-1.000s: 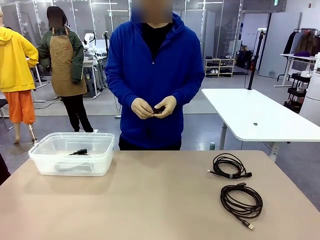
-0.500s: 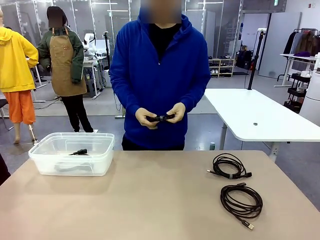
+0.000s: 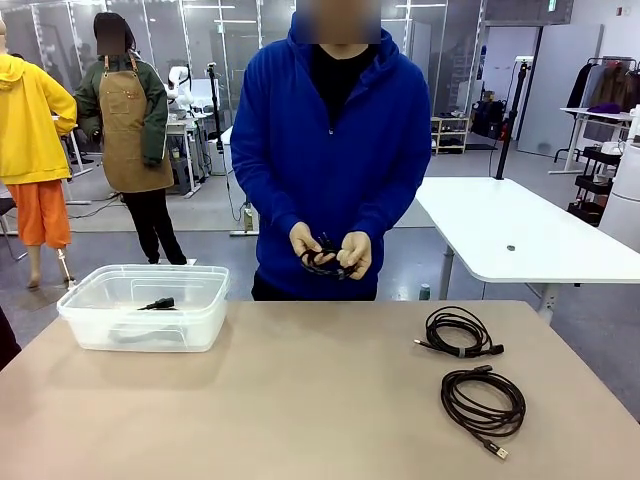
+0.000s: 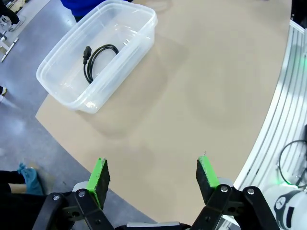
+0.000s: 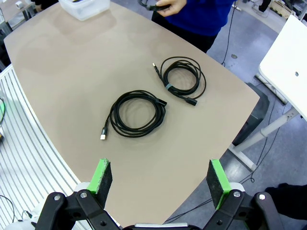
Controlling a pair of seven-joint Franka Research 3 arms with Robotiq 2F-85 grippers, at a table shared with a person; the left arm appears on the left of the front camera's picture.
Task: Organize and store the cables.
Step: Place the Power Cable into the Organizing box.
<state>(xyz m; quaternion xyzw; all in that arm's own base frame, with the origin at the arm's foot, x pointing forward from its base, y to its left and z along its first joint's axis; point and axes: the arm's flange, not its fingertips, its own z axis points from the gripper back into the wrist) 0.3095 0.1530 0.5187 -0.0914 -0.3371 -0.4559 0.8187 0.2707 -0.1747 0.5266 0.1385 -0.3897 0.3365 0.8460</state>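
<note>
Winding is going on in the person's hands (image 3: 355,250), working one cable (image 3: 322,262) past the counter's (image 3: 300,400) far edge, while the left gripper (image 4: 151,175) and right gripper (image 5: 160,179) are hovering, jaws spread and empty, likely next carrying a right-edge coil (image 3: 462,350) to the far-left bin (image 3: 90,330) (one is lying inside).

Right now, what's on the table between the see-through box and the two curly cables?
Nothing. In the front view, just bare table lies between the box and the black cable and brown cable.

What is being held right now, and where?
The person's hands hold a coiled cable by its loops. The left gripper and right gripper hold nothing.
</note>
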